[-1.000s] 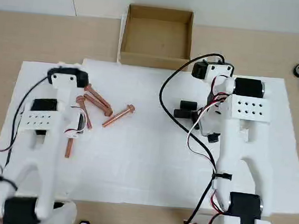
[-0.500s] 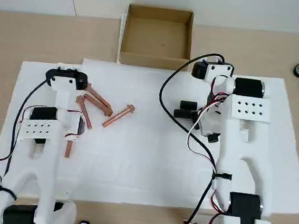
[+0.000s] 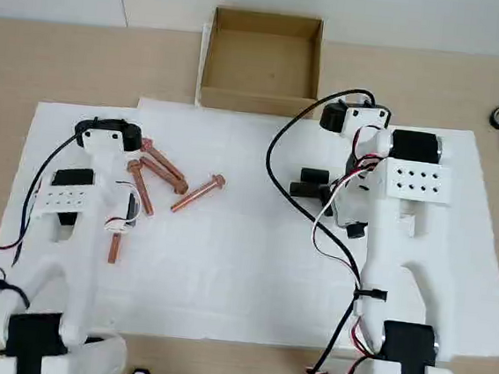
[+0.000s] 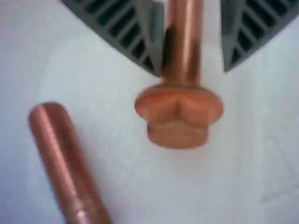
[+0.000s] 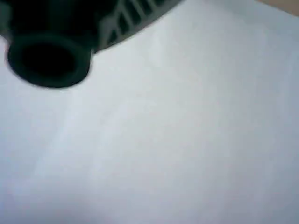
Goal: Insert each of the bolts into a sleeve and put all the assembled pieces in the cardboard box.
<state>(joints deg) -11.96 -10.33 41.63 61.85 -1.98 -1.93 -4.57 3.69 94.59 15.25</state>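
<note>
Where the left hand (image 4: 191, 69) is held low over the white sheet (image 3: 251, 267), a copper bolt (image 4: 180, 112) is straddled by its open jaws. A black sleeve (image 5: 49, 80) is seen at the right hand (image 3: 335, 195), whose grip cannot be told. The cardboard box (image 3: 258, 99) is set farther back on the surface (image 3: 67, 63).

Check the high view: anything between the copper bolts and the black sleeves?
Yes, the right arm's black cable. It runs over the white sheet between the copper bolts and the black sleeves, as the high view shows.
</note>
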